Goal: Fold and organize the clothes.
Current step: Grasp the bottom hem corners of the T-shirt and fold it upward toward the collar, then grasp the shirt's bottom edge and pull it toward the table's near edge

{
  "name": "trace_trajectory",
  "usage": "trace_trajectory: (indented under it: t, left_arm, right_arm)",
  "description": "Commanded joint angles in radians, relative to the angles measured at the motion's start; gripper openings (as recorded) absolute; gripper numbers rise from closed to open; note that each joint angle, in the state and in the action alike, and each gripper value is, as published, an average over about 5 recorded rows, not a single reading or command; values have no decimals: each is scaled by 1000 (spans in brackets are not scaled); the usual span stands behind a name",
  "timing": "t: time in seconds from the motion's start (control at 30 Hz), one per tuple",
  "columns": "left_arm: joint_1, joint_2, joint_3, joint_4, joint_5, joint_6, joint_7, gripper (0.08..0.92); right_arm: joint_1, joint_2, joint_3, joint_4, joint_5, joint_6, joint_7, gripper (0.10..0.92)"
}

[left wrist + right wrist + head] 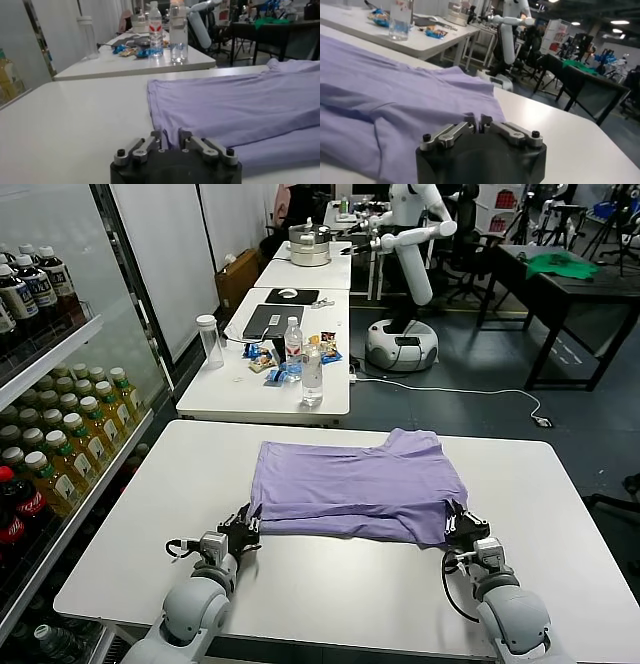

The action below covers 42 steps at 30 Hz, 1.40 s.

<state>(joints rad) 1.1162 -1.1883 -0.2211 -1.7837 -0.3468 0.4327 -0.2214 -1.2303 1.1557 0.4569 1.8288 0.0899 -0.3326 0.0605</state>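
Note:
The clothes are a lavender T-shirt lying folded flat on the white table, one sleeve pointing to the far right. My left gripper sits at the shirt's near left corner. In the left wrist view its fingers stand apart, with the edge of the shirt lying loose between them. My right gripper is at the near right corner. In the right wrist view this gripper shows a narrow gap between its fingertips, right at the hem of the shirt.
Behind stands a second white table with water bottles, a laptop and a tall tumbler. A shelf of drink bottles runs along the left. Far back are another robot and a green cloth on a dark table.

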Motion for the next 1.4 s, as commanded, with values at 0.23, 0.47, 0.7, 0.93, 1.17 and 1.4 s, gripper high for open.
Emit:
trace_trajectory:
  t: [0.23,0.47,0.7,0.93,1.17,1.4]
  left_arm:
    - [59,-15,-10,-58,15,3,-17,673]
    - [114,-43,-17,-111,45,3,-27,815]
    - [81,-57,-22,-60,4,28,-34,822]
    - [52,-57,-18,-30,-45,42,-31,718]
    - [33,-48,-25,-4,-148,98,-30,519]
    - [23,-42,-33,0,-217,117,-33,311]
  right_arm:
    - [-100,17,90,97,82,38,41,577]
    - [-170,26,137,93,191,-168,59,775]
    - [-122,34,116,27,259,-208,65,822]
    - [-108,34,87,29,258,-170,46,711]
    - [-111,25,85,29,259,-157,25,504]
    - [-148,19,94,72,263,-156,15,305]
